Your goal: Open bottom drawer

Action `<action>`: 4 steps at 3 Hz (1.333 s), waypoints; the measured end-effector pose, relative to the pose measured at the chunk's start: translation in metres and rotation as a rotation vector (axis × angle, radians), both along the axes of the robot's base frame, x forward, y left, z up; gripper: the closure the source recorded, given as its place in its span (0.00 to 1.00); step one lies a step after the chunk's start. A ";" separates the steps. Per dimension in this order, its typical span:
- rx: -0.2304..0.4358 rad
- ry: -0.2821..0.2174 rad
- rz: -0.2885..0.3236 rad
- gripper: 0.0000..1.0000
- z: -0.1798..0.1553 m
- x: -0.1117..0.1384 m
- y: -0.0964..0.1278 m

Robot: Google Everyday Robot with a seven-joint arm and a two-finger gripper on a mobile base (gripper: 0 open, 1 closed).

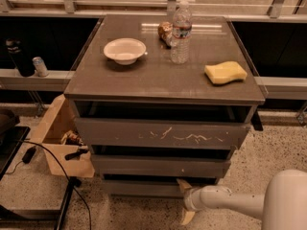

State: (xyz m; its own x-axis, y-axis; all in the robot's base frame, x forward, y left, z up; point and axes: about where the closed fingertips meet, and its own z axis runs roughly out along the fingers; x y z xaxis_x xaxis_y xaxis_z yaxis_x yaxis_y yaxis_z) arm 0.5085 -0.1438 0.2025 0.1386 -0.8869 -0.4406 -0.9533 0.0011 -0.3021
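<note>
Apparently not yet drawn out: the bottom drawer [139, 188], lowest front of the grey cabinet; the pull was yet to be made. Gripper [183, 201] sat low at its right end, jaws spread wide, holding nothing. Cabinet top [158, 83] carried a white bowl [124, 50], water bottle [180, 32] and yellow sponge [225, 73]. Surroundings: speckled floor [268, 157], cardboard box [57, 138], black cable [57, 164].

Surface [163, 83]: bowl [125, 50] at left, bottle [180, 32] at centre back, sponge [225, 73] at right. Three drawers stacked below, bottom drawer [139, 188] lowest. End effector [186, 201] low, in front of its right part. Box [55, 138] on floor, left of drawers.
</note>
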 end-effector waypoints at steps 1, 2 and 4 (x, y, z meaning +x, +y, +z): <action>0.002 -0.008 -0.009 0.00 -0.006 0.005 -0.005; 0.000 -0.011 -0.028 0.00 -0.017 0.014 -0.014; -0.033 0.016 -0.057 0.00 -0.031 0.021 -0.024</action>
